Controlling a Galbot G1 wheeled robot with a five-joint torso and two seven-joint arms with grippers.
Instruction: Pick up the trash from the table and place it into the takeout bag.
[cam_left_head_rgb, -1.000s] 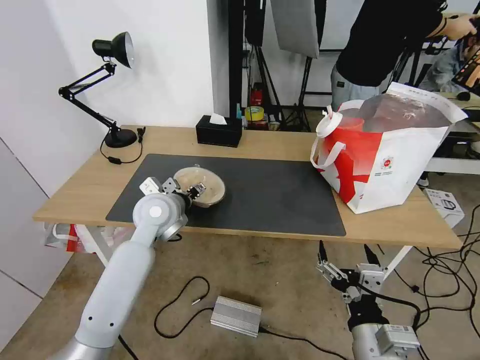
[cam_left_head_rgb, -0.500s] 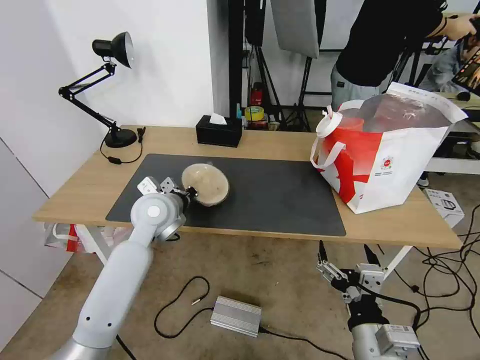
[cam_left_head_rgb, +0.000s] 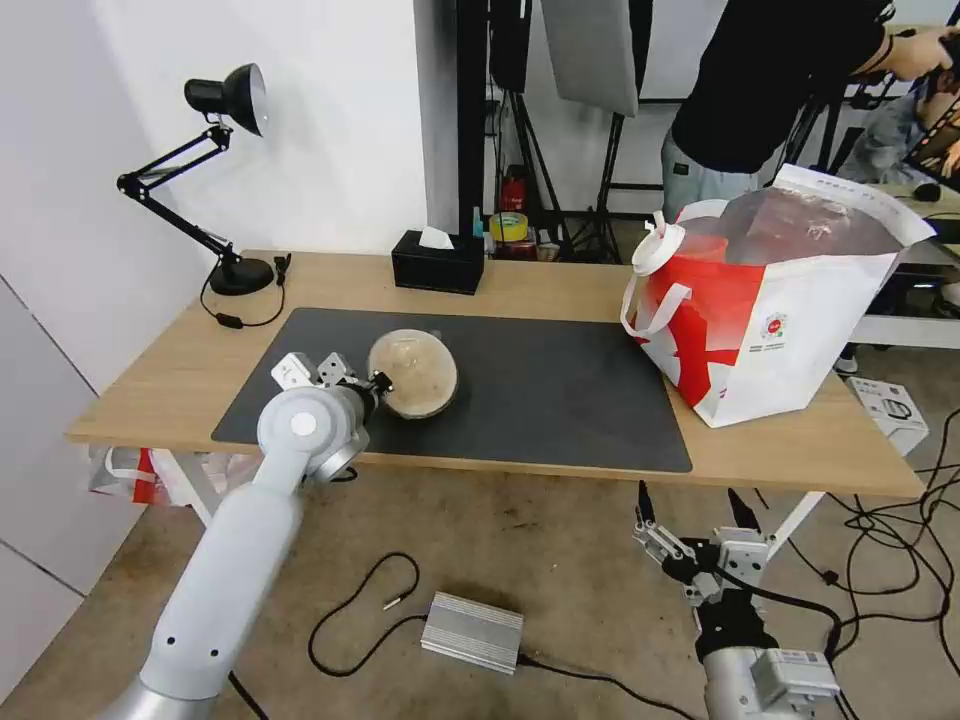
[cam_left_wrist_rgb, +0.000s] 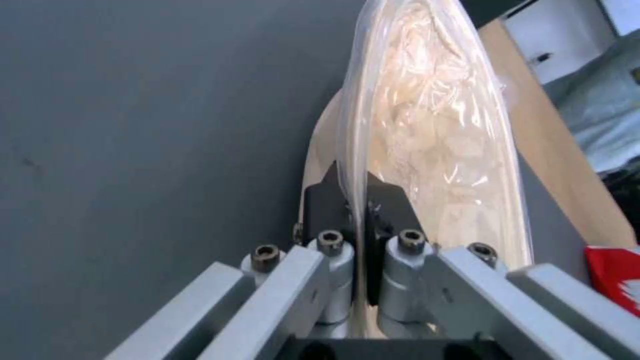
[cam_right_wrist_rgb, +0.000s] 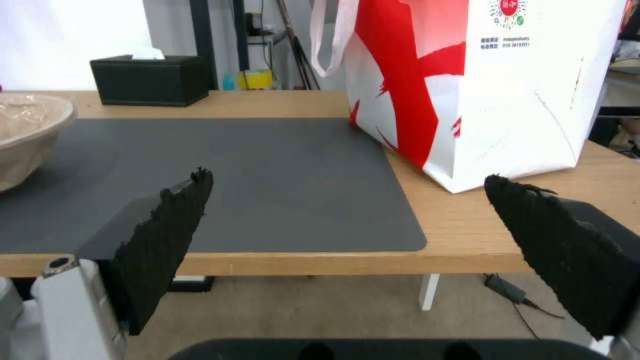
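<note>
The right tool (cam_left_head_rgb: 690, 535) is held in front of the table (cam_left_head_rgb: 560, 285), a little above the height of its top, with its two black pads (cam_right_wrist_rgb: 163, 240) spread wide and nothing between them. Through that gap the right wrist view looks across the grey mat (cam_right_wrist_rgb: 267, 165) to the bag (cam_right_wrist_rgb: 480, 75).

On the near left part of the mat (cam_left_head_rgb: 540, 385), the left tool (cam_left_head_rgb: 378, 383) is clamped on the rim of the beige bowl (cam_left_head_rgb: 413, 372). In the left wrist view its dark fingers (cam_left_wrist_rgb: 323, 202) pinch the bowl's (cam_left_wrist_rgb: 427, 125) edge from both sides, together with a clear plastic film over crumpled pale contents. The bowl is tilted steeply, its mouth turned up toward the head camera; whether it touches the mat I cannot tell.

Farther right, the red-and-white bag (cam_left_head_rgb: 770, 310) stands upright on the table's right end, its near corner on the bare wood, mouth open and white handles (cam_left_head_rgb: 655, 250) drooping. At the back edge sits a black tissue box (cam_left_head_rgb: 438, 262), and at the far left a black desk lamp (cam_left_head_rgb: 215, 180).
</note>
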